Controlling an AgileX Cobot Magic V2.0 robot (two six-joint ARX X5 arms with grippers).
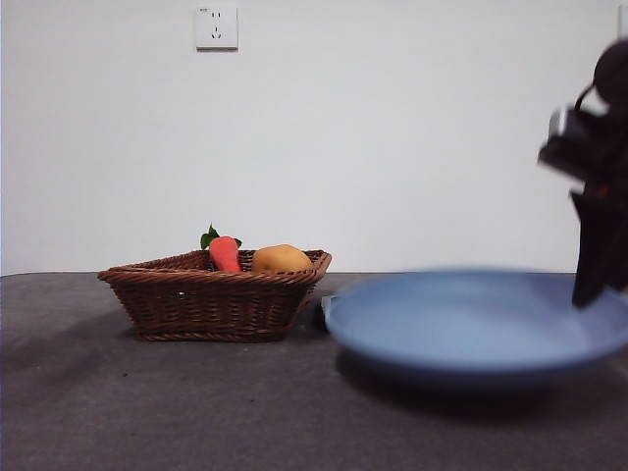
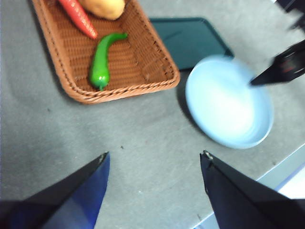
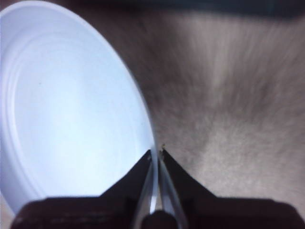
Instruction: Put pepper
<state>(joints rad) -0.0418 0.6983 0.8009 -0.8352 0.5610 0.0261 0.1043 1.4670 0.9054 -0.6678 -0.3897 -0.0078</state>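
Note:
The glossy dark-green pepper [image 2: 101, 66] lies in the brown wicker basket [image 2: 157, 86], beside an orange-red carrot [image 2: 78, 18] and a yellow potato [image 2: 102, 7]. In the front view the basket [image 1: 211, 304] hides the pepper; only the carrot [image 1: 225, 253] and potato [image 1: 282, 259] show above its rim. My right gripper [image 3: 156, 153] is shut on the rim of a light-blue plate [image 3: 66, 109] [image 1: 471, 319], held just above the table to the right of the basket. My left gripper [image 2: 155, 160] is open and empty, high above bare table in front of the basket.
A dark green tray [image 2: 190, 40] lies flat behind the plate, next to the basket. The grey table edge [image 2: 281, 167] runs close to the plate. A white wall with a socket [image 1: 216, 27] stands behind.

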